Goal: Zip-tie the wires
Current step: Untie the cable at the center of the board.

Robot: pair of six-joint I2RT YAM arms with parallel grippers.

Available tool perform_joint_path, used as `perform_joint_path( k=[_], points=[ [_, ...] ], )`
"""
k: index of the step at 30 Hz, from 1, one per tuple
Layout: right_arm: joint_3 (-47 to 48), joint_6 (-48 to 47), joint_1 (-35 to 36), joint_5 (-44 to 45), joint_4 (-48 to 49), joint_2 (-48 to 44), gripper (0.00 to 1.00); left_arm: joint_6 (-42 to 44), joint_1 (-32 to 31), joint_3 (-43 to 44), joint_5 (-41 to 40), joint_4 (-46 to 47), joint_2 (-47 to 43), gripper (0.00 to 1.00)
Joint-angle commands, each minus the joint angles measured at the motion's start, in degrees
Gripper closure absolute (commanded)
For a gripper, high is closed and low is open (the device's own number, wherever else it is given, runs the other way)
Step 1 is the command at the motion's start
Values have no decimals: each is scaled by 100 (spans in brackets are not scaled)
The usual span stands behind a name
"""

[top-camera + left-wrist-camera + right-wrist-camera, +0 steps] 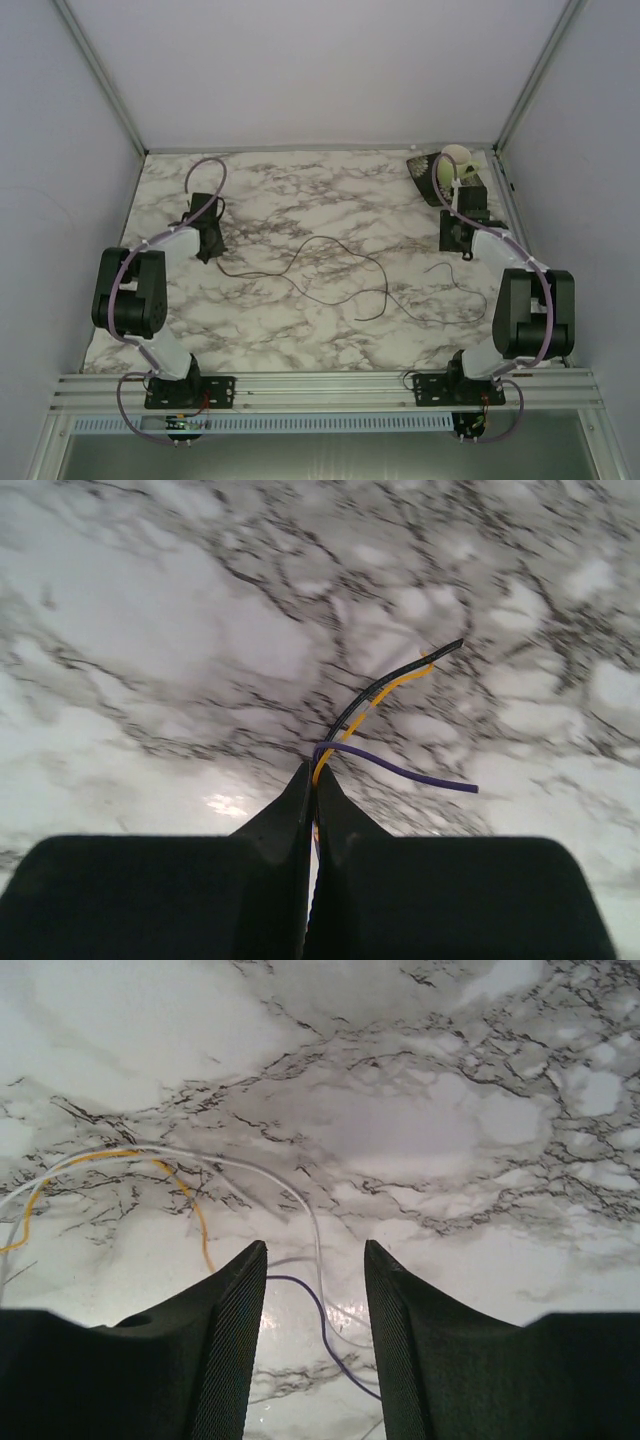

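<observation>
Now, with the left claw (313, 778) shut on the wires' (395, 683) ends and the right claw (315, 1250) half open, empty, over loose strands on the desk (420, 1130), the bundle could splay.

You had bare marble tabletop (300, 180) across the upper middle of the frame, with room there for a gripper to pass. The wires (340, 270) sprawled flat across the centre toward the lower right. A dark plate (426, 177) crowded the upper right corner, just beside the right gripper (460, 242). Enclosure walls (60, 150) shut in the left, right and top.
</observation>
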Motion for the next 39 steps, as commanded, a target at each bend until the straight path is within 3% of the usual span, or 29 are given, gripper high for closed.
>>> perform_joint_path(
  k=[1, 9, 39],
  points=[
    [274, 10, 197, -282, 361, 231, 55, 197, 314, -201, -330, -1023, 500, 100],
    [777, -267, 704, -504, 634, 852, 48, 247, 362, -119, -364, -1051, 562, 100],
    [855, -730, 1103, -795, 629, 1368, 53, 265, 362, -151, -125, -1012, 594, 100]
  ],
)
